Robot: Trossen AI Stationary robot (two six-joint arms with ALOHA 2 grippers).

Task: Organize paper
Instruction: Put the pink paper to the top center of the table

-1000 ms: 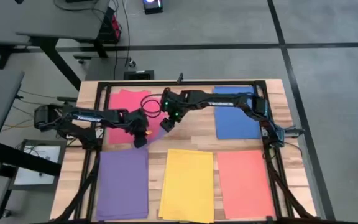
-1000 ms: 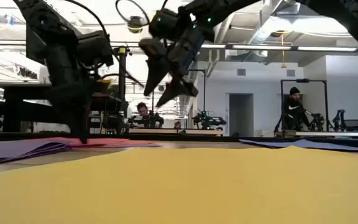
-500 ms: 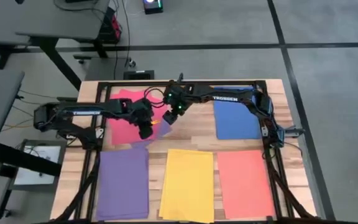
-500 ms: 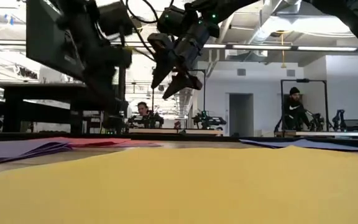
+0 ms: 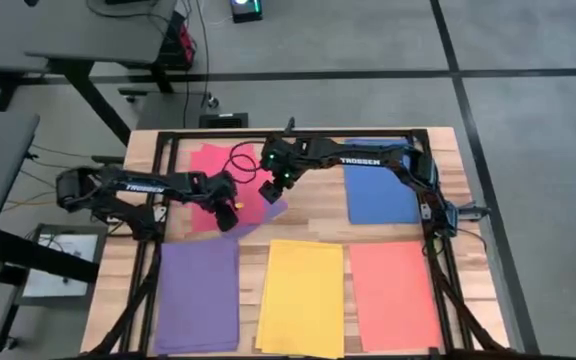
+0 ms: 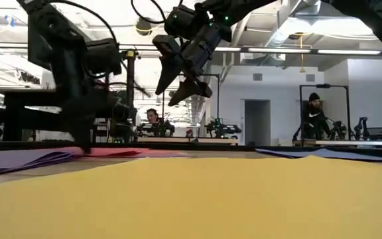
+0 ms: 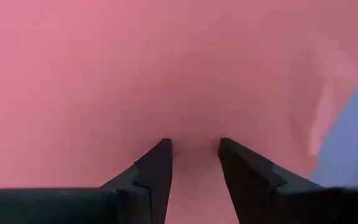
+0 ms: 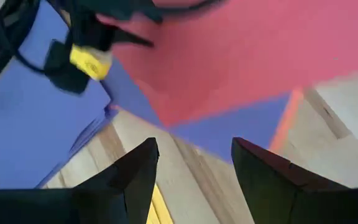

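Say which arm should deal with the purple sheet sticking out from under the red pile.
Left, probably. The left gripper is down on the red pile, open, beside the purple sheet. The right gripper, also open, hangs well above the table.

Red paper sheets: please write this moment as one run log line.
left gripper: open, tips down on flat red paper sheets | right gripper: open, raised above table | purple sheet under red edge

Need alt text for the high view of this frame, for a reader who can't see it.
Overhead, two dark arms meet over the red paper at the wooden table's back left: the left gripper is low on it, the right gripper open above. Purple, yellow, orange and blue stacks lie around.
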